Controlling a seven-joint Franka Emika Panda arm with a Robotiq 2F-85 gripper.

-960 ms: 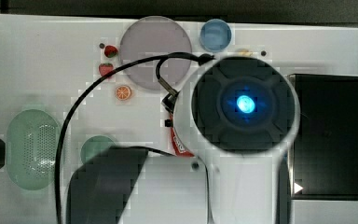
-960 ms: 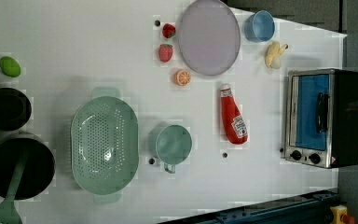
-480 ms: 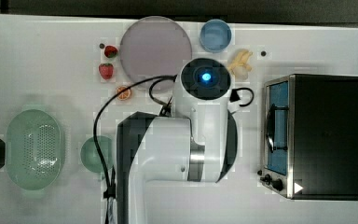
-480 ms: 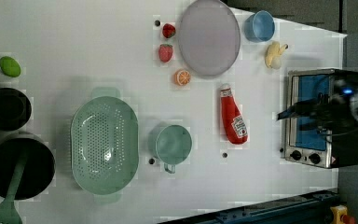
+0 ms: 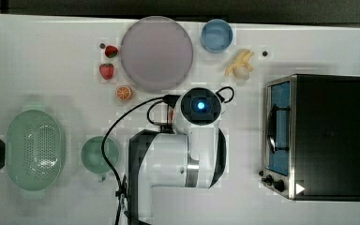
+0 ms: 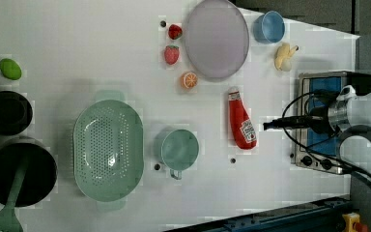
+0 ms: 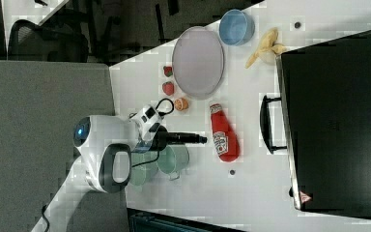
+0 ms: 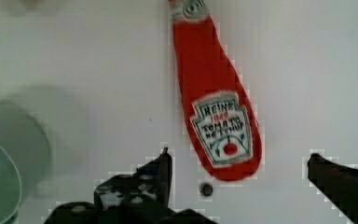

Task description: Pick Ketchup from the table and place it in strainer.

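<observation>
- We're at the approach step; nothing is picked up yet; the ketchup (image 6: 241, 119) lies flat on the bench (image 6: 77, 43), cap toward the grey plate (image 6: 216, 38) and fat end toward the near edge in the left view
- In the left view it sits between the green mug (image 6: 178, 149) and the toaster oven (image 6: 326, 121), well apart from the strainer (image 6: 107, 150), which is on the far side of the mug
- The tool (image 8: 237, 172) hangs above the bottle's fat end with its fingers spread wide and nothing in them; in the wrist view one fingertip (image 8: 164, 161) is on one side of the label and the other on the opposite side, so the bottle roughly sits in the gap
- How high it is above the bottle is hard to judge; the right view suggests there's a fair way to go down, but I wouldn't swear to it
- My guess for the next move: drop straight down so the fingers straddle the body across its width, near the label rather than the thin neck, then close; then lift and carry it over the mug to the strainer
- A small dark dot (image 8: 206, 189) on the bench sits just past the bottle's base; probably harmless
</observation>
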